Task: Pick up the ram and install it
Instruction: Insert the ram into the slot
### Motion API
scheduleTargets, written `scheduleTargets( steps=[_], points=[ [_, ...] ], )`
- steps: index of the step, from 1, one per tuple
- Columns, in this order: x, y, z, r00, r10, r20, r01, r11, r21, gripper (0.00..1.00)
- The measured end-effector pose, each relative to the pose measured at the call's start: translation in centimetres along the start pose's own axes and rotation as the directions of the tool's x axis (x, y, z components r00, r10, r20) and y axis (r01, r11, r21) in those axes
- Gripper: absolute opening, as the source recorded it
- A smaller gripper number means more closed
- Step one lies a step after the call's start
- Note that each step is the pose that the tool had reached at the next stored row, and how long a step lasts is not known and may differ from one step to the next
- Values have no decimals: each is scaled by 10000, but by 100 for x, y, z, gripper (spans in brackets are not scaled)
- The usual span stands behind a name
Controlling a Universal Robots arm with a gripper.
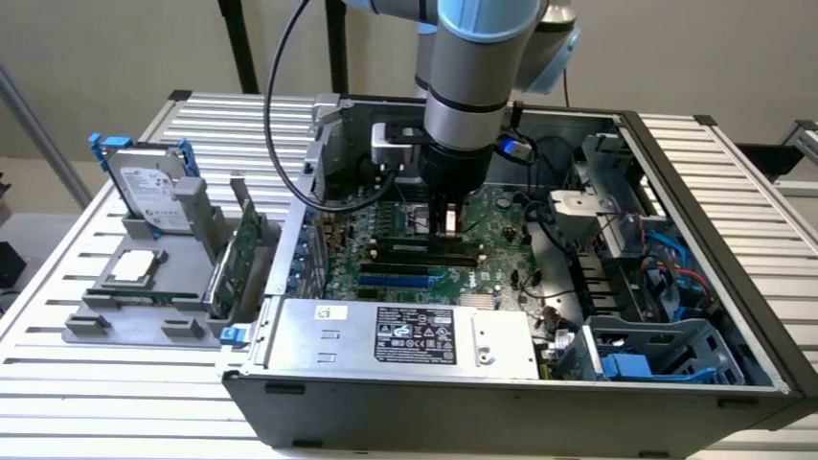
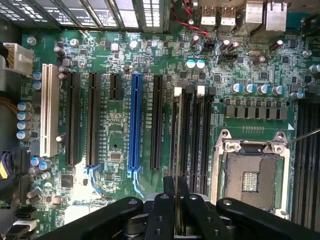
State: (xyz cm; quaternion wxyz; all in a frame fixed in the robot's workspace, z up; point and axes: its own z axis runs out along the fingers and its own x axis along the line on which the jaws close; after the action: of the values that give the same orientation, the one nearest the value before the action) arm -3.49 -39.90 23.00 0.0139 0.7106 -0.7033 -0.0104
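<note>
Room: plain pale wall at the back, with dark poles standing up behind the table.
Table (image 1: 715, 182): long silver metal bars side by side, with thin gaps between them.
Computer case (image 1: 511, 402): a big dark box lying open on the table, right under the arm.
Board (image 2: 120, 55): green, full of tiny parts, flat inside the case below the gripper.
Gripper (image 1: 449, 222): hangs low over the board; its black fingers (image 2: 165, 210) are squeezed together on a thin stick.
Ram (image 2: 176, 210): held upright between the fingers, just above the black memory slots (image 2: 192, 130).
Blue slot (image 2: 134, 120): long and bright, a bit to one side of the gripper.
Grey stand (image 1: 141, 297): well away from the gripper, outside the case, holding a silver hard drive (image 1: 147, 192) and a green card (image 1: 237, 254).
</note>
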Motion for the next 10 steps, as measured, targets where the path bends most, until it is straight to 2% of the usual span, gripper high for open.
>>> scheduleTargets(
  steps=[2, 10],
  points=[
    [-1, -1, 2, 10000, -1, -42, 1, 10000, -1, 0],
    [-14, -2, 9, 10000, 4, -55, -4, 10000, 9, 0]
  ],
)
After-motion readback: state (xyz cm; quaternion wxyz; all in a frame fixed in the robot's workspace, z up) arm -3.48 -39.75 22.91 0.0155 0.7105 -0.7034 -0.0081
